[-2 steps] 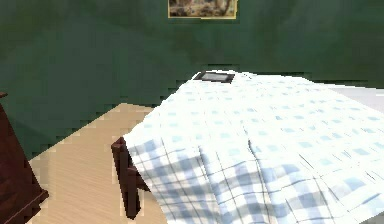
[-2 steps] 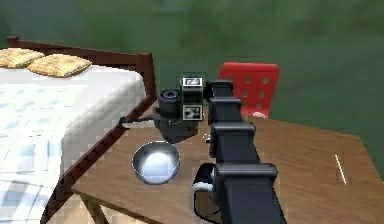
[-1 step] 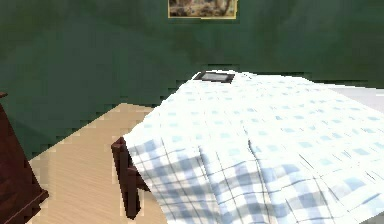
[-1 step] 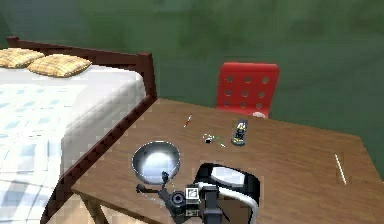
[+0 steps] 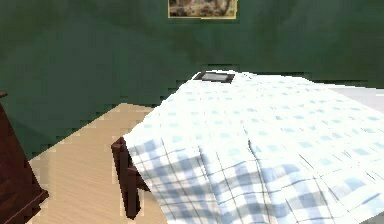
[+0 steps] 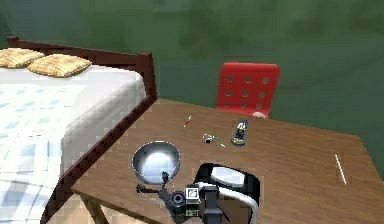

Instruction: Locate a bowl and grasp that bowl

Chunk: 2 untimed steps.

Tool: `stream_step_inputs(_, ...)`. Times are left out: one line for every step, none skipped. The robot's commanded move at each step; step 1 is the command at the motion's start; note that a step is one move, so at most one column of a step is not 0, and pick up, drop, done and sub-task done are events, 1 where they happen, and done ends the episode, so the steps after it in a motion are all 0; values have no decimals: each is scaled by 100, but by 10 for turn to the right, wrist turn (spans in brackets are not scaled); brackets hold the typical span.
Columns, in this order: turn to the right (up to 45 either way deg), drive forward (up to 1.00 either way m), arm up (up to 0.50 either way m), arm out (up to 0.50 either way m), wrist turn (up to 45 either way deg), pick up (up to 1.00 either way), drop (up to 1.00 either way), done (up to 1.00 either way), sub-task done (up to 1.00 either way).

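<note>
Forward view first: we've got a bed [image 5: 280, 130] under a blue-and-white checked cover on the right side. A dark flat rectangle [image 5: 215, 77] lies on it near the far end, and we can't tell what that is. Behind it there's a dark green wall [image 5: 90, 50] with a framed picture [image 5: 203, 8] at the top edge. Over on the left we see pale wood floor [image 5: 80, 165] and the corner of a dark wooden cabinet [image 5: 15, 175]. Arm side view next: the bed is at the left with two yellowish pillows [image 6: 60, 65] against a dark headboard [image 6: 100, 55]. A brown wooden table [image 6: 300, 175] stands just beside it, with a red chair [image 6: 248, 88] on the table's far side. The bowl [image 6: 157, 158] sits on the table near its left front corner, shiny metal, and its inside reads as bare smooth grey. Also on the table are a thin little stick [image 6: 187, 121], a small dark upright item [image 6: 240, 132], a pale stick [image 6: 341, 168] toward the right, and a dark-rimmed pale thing [image 6: 232, 180] we can't identify. The gripper [image 6: 163, 186] is at the bowl's near rim, on the end of the dark arm [image 6: 215, 212]. With the bowl right there on the table, we can't tell whether it has hold of anything, and we can't tell how the jaws stand either.
</note>
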Motion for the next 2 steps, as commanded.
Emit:
stream_step_inputs(0,0,10,0,0,0,0,0,0)
stream_step_inputs(0,0,0,0,0,0,0,100,0)
